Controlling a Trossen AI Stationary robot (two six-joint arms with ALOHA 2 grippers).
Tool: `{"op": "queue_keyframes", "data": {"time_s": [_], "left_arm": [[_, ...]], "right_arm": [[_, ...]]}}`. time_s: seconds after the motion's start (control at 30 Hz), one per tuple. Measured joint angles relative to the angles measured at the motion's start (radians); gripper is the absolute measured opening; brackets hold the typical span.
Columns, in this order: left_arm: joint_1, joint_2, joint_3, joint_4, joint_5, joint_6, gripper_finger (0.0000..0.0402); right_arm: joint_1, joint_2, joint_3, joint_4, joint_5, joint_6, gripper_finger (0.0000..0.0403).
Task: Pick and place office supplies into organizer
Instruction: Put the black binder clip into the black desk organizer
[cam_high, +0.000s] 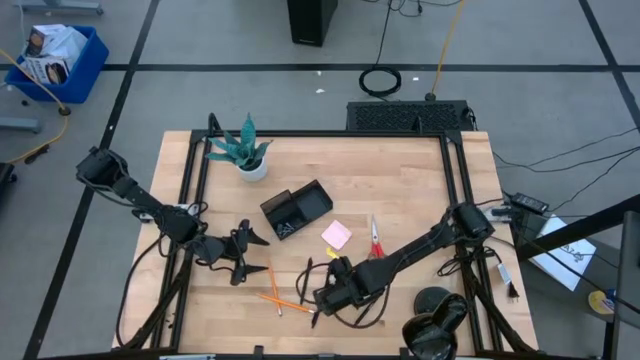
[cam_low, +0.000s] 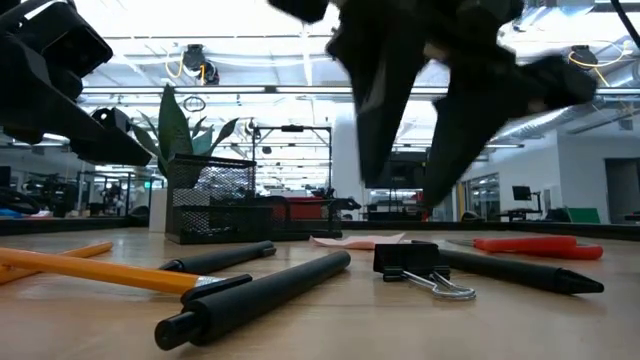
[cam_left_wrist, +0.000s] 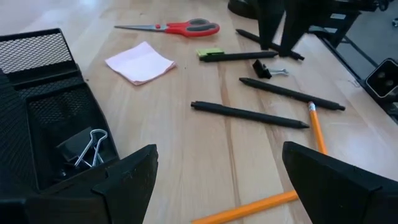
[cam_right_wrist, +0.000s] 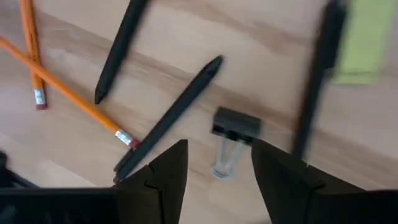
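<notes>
I have the right tool (cam_right_wrist: 214, 171) poised just above a small black binder clip (cam_right_wrist: 235, 124) on the desk (cam_high: 400, 170), its two fingers parted on either side of the clip's wire handles and grasping nothing. Around the clip lie slim black pens (cam_right_wrist: 171, 118), two orange pencils (cam_right_wrist: 68, 93) crossing each other, and a yellow-green sticky pad (cam_right_wrist: 367, 40) beside another pen. My left tool (cam_left_wrist: 217, 180) hangs released, fingers spread wide, just beside the black mesh organizer (cam_left_wrist: 43, 99), where I can see a binder clip with silver handles (cam_left_wrist: 84, 149) lying in one compartment. From above, the organizer (cam_high: 296, 209) sits tilted near the middle of the desk, close to the potted plant (cam_high: 243, 152), with the pink sticky-note pad (cam_high: 336, 234) and the red-handled scissors (cam_high: 376, 240) just to its right, both on bare wood. The pens and pencils are well apart from the organizer, toward the near edge.
</notes>
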Motion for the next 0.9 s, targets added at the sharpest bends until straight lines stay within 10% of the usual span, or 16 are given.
{"op": "queue_keyframes", "data": {"time_s": [0.9], "left_arm": [[-0.007, 0.000, 0.000, -0.015, 0.063, -0.016, 0.0349]], "right_arm": [[-0.027, 0.004, 0.040, 0.238, 0.068, -0.247, 0.0189]]}}
